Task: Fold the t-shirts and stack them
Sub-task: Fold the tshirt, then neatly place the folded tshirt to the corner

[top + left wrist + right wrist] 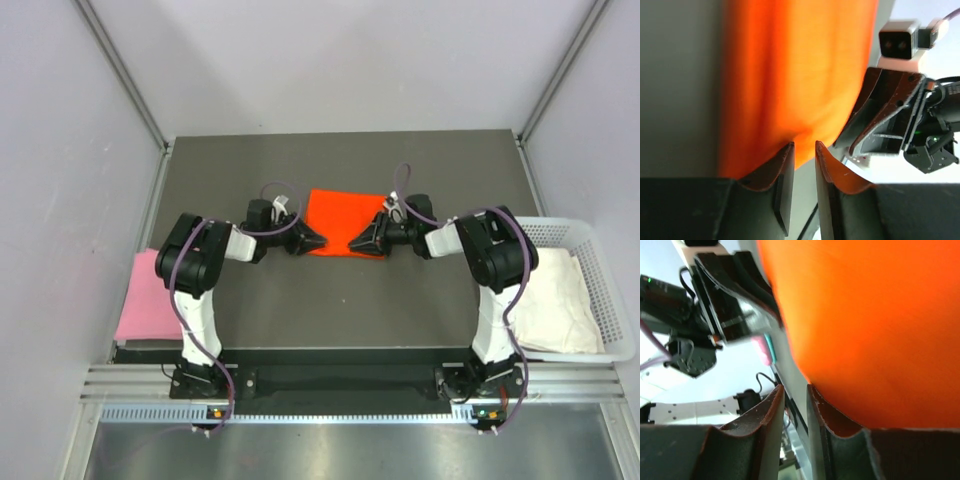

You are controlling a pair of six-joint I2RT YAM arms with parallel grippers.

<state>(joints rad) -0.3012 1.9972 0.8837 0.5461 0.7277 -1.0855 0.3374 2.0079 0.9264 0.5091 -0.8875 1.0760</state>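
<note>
The orange-red t-shirt lies folded into a rectangle at the middle of the dark table. Both grippers meet at its near edge, pointing at each other. My left gripper stands slightly open at the near left corner, and in the left wrist view the gap between its fingers is empty, with the orange fabric just beyond the tips. My right gripper is also slightly open; its wrist view shows nothing in the gap, the orange shirt beside one fingertip.
A pale pink t-shirt lies folded at the table's left edge. A white t-shirt sits crumpled in the white basket at the right. Grey walls enclose the table on three sides.
</note>
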